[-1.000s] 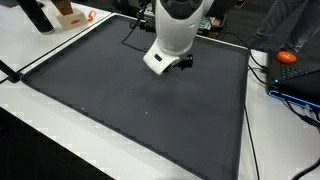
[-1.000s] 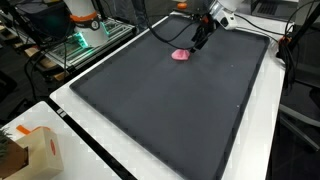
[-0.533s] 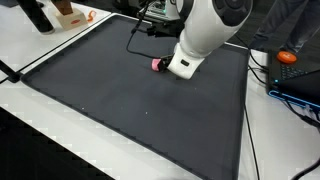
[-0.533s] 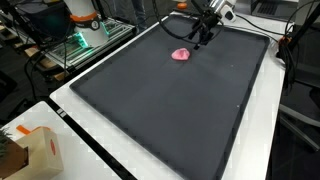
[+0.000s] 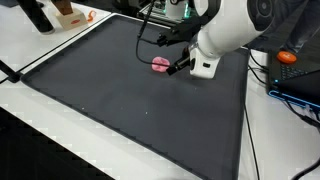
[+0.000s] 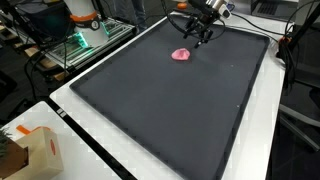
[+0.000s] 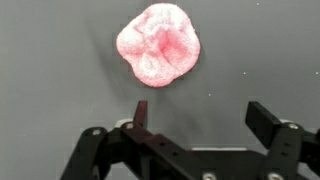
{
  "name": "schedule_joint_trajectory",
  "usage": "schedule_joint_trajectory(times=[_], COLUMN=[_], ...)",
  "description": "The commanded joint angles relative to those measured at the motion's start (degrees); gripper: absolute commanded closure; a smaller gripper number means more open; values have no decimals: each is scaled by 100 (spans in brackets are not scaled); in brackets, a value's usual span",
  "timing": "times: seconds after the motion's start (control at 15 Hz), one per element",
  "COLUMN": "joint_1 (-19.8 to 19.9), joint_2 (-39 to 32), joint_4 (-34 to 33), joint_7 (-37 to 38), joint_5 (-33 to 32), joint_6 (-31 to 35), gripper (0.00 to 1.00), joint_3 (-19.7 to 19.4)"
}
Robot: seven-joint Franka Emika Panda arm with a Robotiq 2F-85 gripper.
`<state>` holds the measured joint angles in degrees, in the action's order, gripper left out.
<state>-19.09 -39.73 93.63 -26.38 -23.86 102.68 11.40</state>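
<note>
1. The fingers (image 7: 268,122) are spread open and empty, just short of the pink lump (image 7: 158,44).
2. The pink lump lies near the far edge of the worktop (image 5: 120,110).
3. Risk: the lump sits off-centre of the gap, so a straight descent could strike it and push it away.
4. Hard to make out: fingertip height and lump material.

There is one pink lump (image 7: 160,45), one black mat (image 5: 120,110) and one end effector (image 7: 203,115).

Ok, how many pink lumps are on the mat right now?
1. The pink lump lies on the dark mat, just ahead of the open gripper, not touching it. The arm may hide a little mat.
</note>
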Motion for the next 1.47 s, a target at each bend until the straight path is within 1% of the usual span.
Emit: schedule_joint_trajectory(times=[0.0, 0.4, 0.8, 1.13, 1.4], joint_1=[32, 26, 13, 26, 43], joint_2=[285, 495, 647, 709, 694], joint_4=[516, 954, 1226, 1305, 1250], joint_7=[-398, -803, -989, -1081, -1018], joint_5=[-247, -453, -588, -718, -734], joint_6=[-24, -4, 71, 151, 211], gripper=[0, 0, 0, 0, 0], joint_3=[160, 292, 360, 366, 349])
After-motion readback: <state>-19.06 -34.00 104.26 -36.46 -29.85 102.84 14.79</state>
